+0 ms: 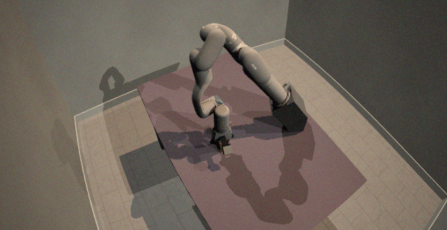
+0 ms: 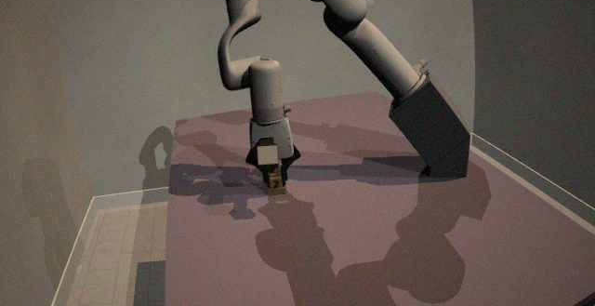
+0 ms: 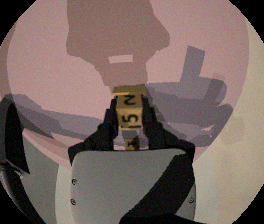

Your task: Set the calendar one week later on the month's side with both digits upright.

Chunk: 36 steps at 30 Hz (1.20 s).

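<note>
The grey six-joint arm (image 1: 209,55) hung over the mauve tabletop (image 2: 372,232) w/ its wrist pointing straight down; the claw (image 2: 276,176) was pinching a small yellow-brown wooden number cube (image 2: 276,182) between its dark fingers, one finger at 3 and one at 9 o'clock of the cube in the wrist view; the cube kept the claw part-way apart, not fully pressed together.

Cube position: directly under the wrist, roughly mid-tabletop in the top view (image 1: 226,149), approx. touching or just above the surface; can't tell which from the frames, since its shadow merged w/ the arm's. Exterior view showed a "2" on the face toward the camera; wrist view showed a "5" lying on its side on the face toward that camera (image 3: 128,117), so digits weren't all upright rel. to the tabletop.

Key relation: the cube lay in line w/ the claw's vertical axis, no offset; any turn of the wrist would prob. carry the cube round w/ it. Tray showed at the cube's foot, and another lettered or numbered piece showed between the fingers.

Judgement: mid-task, likely re-orienting the cube at the tray; dark base block (image 1: 291,116) sat at approx. 3 o'clock of the claw in the top view, well apart.
</note>
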Each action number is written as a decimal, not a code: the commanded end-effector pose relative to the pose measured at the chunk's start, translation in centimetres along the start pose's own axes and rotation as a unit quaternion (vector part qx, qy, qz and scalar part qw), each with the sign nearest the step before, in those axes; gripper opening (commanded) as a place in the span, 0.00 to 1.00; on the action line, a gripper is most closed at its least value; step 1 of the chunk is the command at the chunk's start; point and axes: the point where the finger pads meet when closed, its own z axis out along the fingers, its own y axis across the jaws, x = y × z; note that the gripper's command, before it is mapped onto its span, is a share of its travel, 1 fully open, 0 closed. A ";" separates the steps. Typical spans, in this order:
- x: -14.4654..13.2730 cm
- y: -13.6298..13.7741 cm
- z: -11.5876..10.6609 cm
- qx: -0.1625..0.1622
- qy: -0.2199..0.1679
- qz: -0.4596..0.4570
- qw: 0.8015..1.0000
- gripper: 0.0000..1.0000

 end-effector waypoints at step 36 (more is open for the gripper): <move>0.0 0.1 -1.4 -0.001 0.000 0.000 1.000 0.49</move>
